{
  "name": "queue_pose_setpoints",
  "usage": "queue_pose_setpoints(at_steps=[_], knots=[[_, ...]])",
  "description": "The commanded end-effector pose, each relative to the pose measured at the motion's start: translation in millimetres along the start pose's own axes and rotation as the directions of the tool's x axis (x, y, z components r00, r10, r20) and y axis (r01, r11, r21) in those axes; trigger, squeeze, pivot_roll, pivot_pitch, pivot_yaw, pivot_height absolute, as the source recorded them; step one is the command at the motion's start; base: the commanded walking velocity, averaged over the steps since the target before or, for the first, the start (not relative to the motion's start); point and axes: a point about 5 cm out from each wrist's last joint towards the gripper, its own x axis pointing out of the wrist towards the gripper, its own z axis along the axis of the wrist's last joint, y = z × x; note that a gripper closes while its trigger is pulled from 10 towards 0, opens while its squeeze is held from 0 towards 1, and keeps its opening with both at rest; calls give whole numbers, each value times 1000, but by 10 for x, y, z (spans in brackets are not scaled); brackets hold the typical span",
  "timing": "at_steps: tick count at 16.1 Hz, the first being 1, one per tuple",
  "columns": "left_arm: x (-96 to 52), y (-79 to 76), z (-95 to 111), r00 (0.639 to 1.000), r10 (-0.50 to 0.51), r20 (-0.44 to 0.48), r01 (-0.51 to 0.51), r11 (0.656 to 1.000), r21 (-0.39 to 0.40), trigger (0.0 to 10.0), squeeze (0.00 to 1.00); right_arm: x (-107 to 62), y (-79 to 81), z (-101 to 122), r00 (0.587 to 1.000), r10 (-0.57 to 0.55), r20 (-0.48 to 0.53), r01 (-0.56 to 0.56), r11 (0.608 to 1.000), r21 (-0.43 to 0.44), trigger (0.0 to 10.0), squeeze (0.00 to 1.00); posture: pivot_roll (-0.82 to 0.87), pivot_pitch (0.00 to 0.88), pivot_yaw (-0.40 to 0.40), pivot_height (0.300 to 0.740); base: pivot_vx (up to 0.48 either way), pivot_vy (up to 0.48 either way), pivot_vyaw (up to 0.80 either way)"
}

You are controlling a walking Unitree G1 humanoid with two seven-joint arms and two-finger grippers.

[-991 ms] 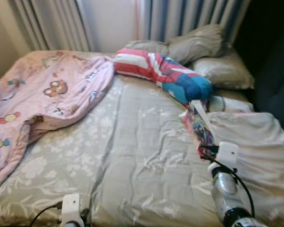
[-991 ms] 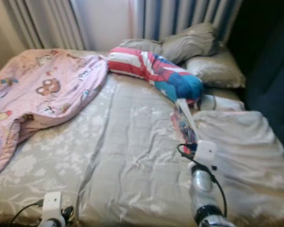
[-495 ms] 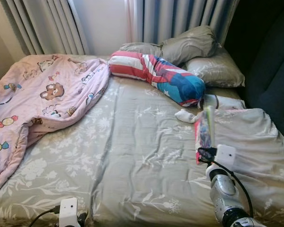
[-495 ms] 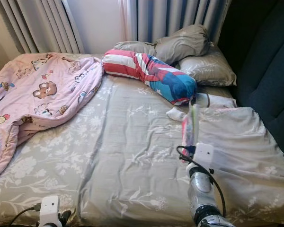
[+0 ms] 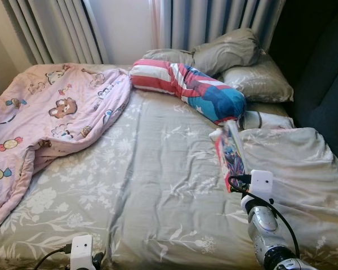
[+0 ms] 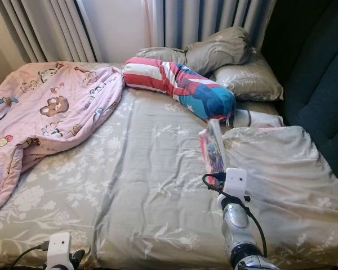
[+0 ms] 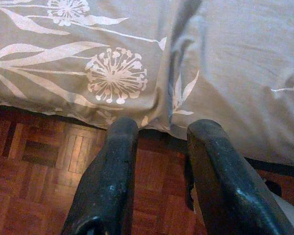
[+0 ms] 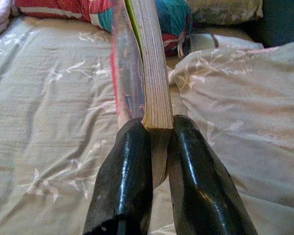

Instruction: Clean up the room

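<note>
A thin book (image 5: 231, 153) with a colourful cover stands on edge above the grey floral bed sheet (image 5: 158, 185), leaning a little left. My right gripper (image 8: 159, 122) is shut on its lower end, and the page block (image 8: 151, 73) runs up between the fingers. The right arm (image 5: 265, 225) rises from the bed's near right side. My left gripper (image 7: 164, 127) is open and holds nothing. It hangs low at the bed's front edge, over the hanging sheet (image 7: 112, 73) and the floor.
A pink cartoon blanket (image 5: 50, 112) covers the bed's left side. A striped red, white and blue bolster (image 5: 186, 84) and grey pillows (image 5: 239, 56) lie at the head. A bunched grey duvet (image 5: 296, 163) fills the right side, beside a dark headboard (image 5: 327, 73). The floor is wooden parquet (image 7: 39, 171).
My right gripper has carried the book a little to the left, and it now leans left instead of standing upright. The left arm has stayed put.
</note>
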Motion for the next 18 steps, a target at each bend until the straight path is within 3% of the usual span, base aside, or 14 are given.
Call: queue_pose_setpoints(at_steps=[1,6,16,18], knots=[[-16,38,-34,1000,-1,-9,1,1000,26,10000,0,40,12,127,998,11,56,-10,1000,-9,10000,0,94,76,9,726,0,0,0],[-33,71,-71,1000,1,-16,-1,999,37,10000,0,10,21,67,999,11,44,-11,1000,-5,10000,0,94,91,16,688,0,0,0],[-49,77,-109,1000,5,-21,-5,999,33,10000,0,-16,38,-9,1000,22,7,-22,1000,-3,10000,0,106,119,14,688,0,0,0],[-52,77,-115,1000,7,-21,-6,999,33,10000,0,-16,49,-13,1000,27,4,-27,1000,3,10000,0,111,123,14,665,0,0,0]])
